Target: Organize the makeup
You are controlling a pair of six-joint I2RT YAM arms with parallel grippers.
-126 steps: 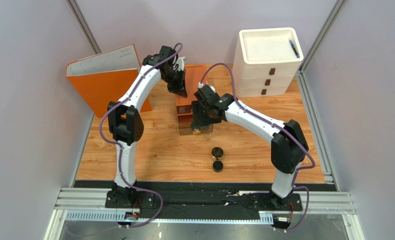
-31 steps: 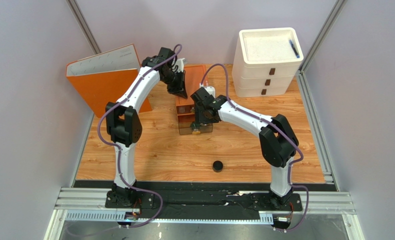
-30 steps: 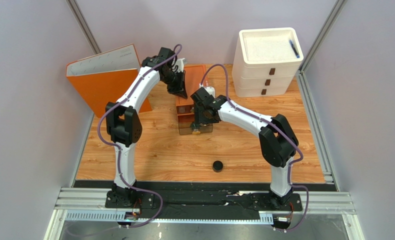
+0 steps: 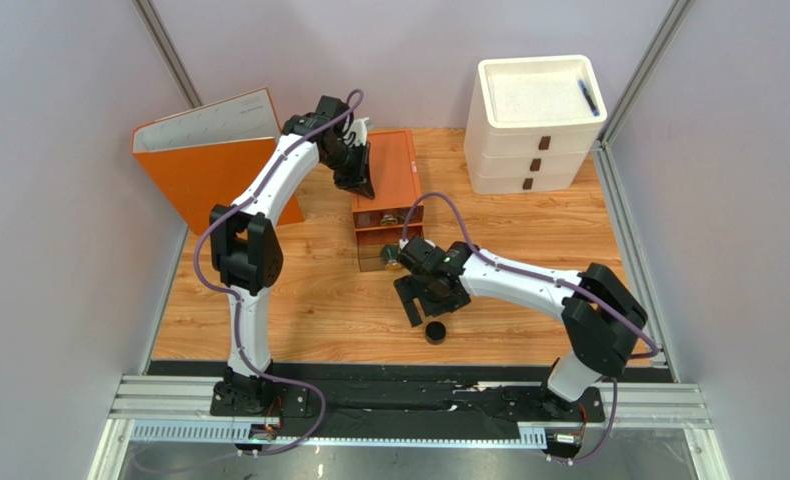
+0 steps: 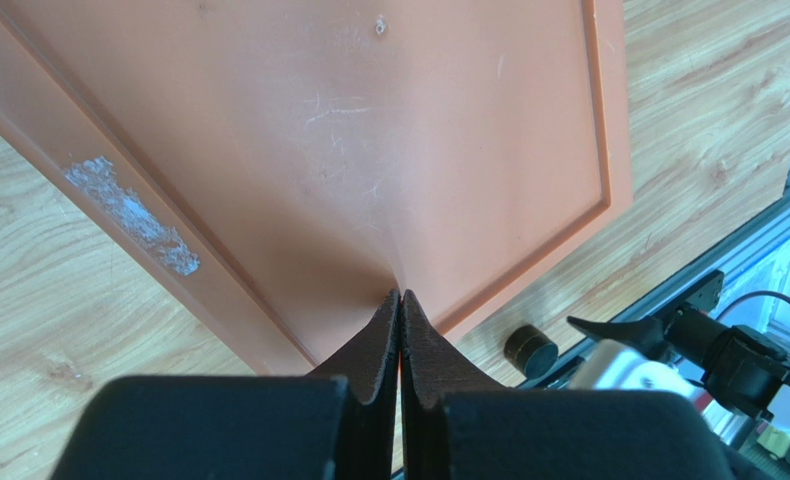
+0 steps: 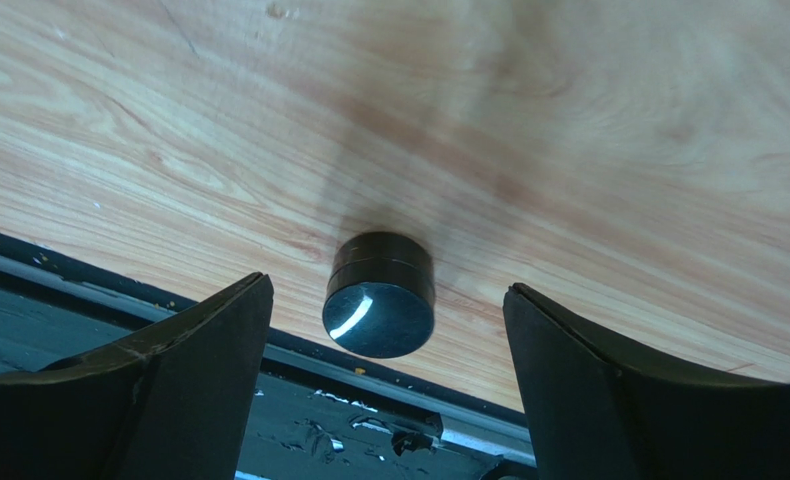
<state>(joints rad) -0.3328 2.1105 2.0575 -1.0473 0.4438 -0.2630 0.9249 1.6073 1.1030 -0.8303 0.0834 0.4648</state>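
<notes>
Right wrist view: right fingers (image 6: 169, 370) spread wide, empty, flanking a small black round pot (image 6: 379, 295) on the tabletop (image 6: 569, 150); left wrist view: left fingers (image 5: 379, 345) pressed together over a flat orange panel (image 5: 369, 130).

Bare wood (image 4: 299, 300) all round black pot (image 4: 435, 331) by near edge; orange organizer (image 4: 397, 165) blocks centre, binder (image 4: 209, 180) far-left corner, white drawers (image 4: 529, 160) far-right corner.
</notes>
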